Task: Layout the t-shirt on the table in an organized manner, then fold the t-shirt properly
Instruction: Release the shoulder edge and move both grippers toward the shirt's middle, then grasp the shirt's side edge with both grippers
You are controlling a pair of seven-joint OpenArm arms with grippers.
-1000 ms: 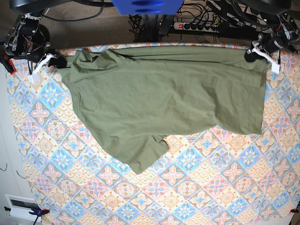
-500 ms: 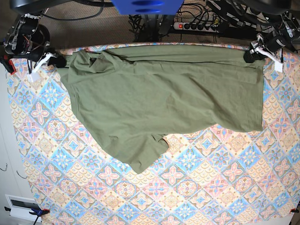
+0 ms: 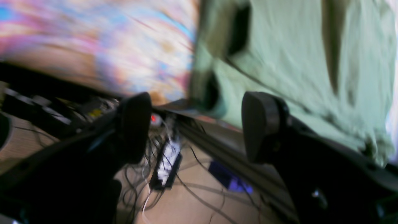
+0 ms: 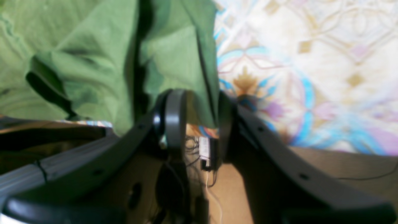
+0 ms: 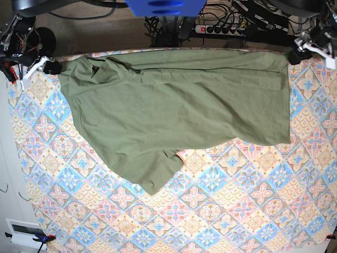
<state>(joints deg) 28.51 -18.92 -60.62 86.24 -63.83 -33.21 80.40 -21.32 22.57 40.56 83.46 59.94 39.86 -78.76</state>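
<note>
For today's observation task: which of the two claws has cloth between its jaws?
Neither: the right claw's jaws have parted, and the t-shirt edge lies beyond them; the left claw gapes, empty.

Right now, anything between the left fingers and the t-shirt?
No. In the left wrist view the left fingers stand wide apart, clear of the t-shirt; between them only the t-shirt's corner lying beyond, the table edge, floor and cables show.

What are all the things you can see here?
t-shirt: one, olive green, spread across the far half of the table, one sleeve pointing toward the near side
table: one, covered in pink, blue, cream and orange tile-pattern cloth
power strip: one, dark, on the floor beyond the far edge, among cables
left tool: one, black with white parts, past the shirt's far corner, jaws wide apart, empty
right tool: one, black with white parts, at the shirt's other far corner, jaws parted, empty
</note>
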